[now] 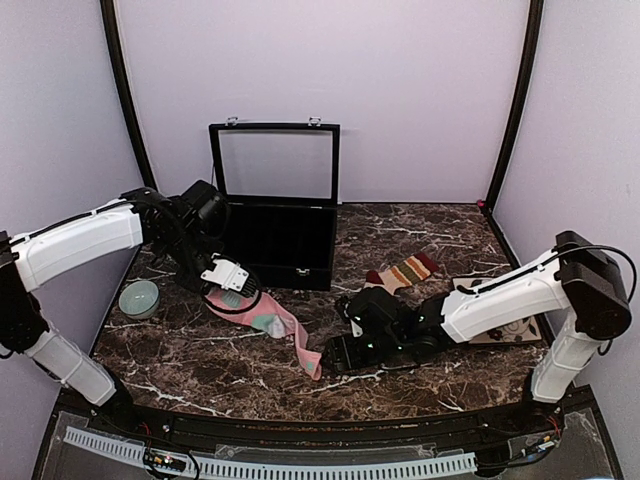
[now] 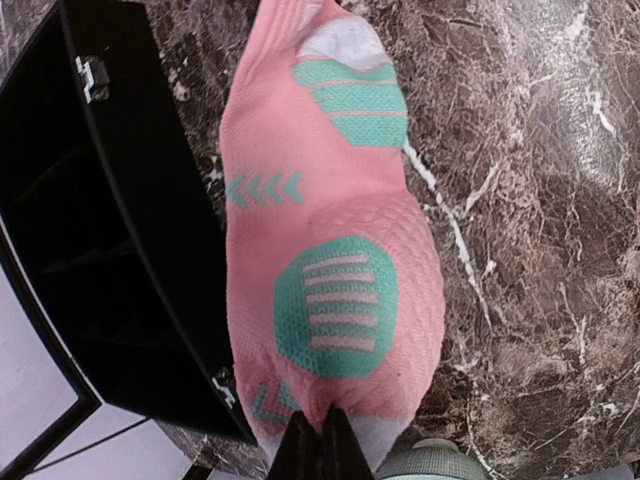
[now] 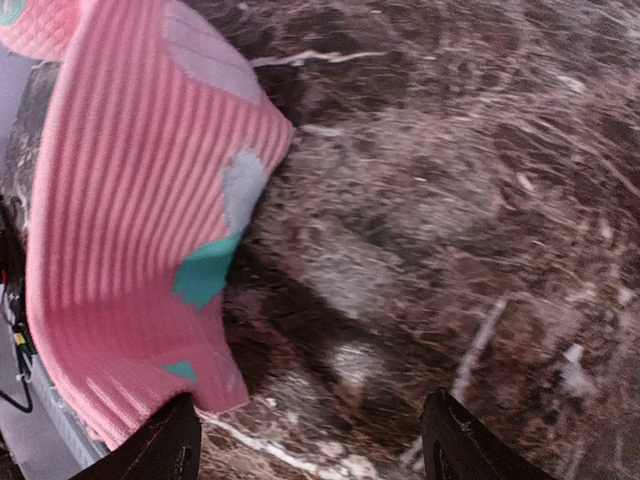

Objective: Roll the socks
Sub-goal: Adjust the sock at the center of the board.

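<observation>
You are working over a dark brown, white-veined marble bench (image 1: 200, 370), with both arms reaching inward across it. At its back stands a black rectangular case (image 1: 275, 245) with its glass-paned lid propped upright (your left wrist view shows one black wall of it running just beside the sock).

In front of the case, a long pink knit sock with mint-teal patches and a grey toe (image 1: 285, 330) is held up off the bench by its toe end, running from your left arm down toward your right. A shorter tan sock with red and olive stripes and a maroon cuff (image 1: 403, 272) lies flat to the right of the case, behind your right arm and well apart from the pink sock. A pale printed sheet (image 1: 520, 328) shows partly from under that arm. A small pale green round bowl (image 1: 139, 298) sits near the bench's left edge, close to the pink sock's toe end.

Your left fingers (image 2: 305, 450) are pressed together, pinching the grey toe end of the pink sock (image 2: 330, 250). Your right fingers (image 3: 160, 445) are spread wide over bare marble; the ribbed cuff of the pink sock (image 3: 130, 220) lies just beside one of them, not between the two. Neither arm touches the tan sock.
</observation>
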Tool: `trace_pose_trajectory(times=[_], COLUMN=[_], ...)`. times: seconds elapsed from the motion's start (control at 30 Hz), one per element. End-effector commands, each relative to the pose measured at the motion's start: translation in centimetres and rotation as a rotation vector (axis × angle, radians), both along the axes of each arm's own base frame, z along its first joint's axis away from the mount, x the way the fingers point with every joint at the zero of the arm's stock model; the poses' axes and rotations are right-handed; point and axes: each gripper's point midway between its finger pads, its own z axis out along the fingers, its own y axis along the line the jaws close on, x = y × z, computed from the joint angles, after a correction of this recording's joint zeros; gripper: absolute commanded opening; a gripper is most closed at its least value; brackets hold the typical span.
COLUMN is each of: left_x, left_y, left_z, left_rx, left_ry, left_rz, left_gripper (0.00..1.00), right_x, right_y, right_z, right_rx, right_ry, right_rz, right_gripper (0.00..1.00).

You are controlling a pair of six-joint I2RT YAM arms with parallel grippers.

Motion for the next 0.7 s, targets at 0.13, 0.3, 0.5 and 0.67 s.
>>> trace_pose_trajectory(times=[0.13, 0.3, 0.5, 0.67], left_x=[1.4, 1.7, 1.3, 0.4], left_y=[-1.8, -1.9, -1.5, -1.7], left_z=[0.1, 0.6, 1.0, 1.8], left_rx=[0.047, 0.060, 0.099, 0.070], left_ry=[0.020, -0.005, 0.007, 0.052], left_rz=[0.005, -0.010, 0.002, 0.045], left_gripper=[0.00, 0.00, 0.00, 0.00], right_x=[4.4, 4.7, 3.8, 1.7], right_y=[-1.0, -2.9, -0.5, 5.7], right_z=[6.0, 5.7, 9.5, 8.8], right_rx=[-0.151, -0.294, -0.185, -0.223], right_ry=[-0.312, -0.328, -0.381, -0.442], right_rz=[-0.021, -0.005, 0.019, 0.119], right_gripper=[0.88, 0.89, 0.90, 0.98])
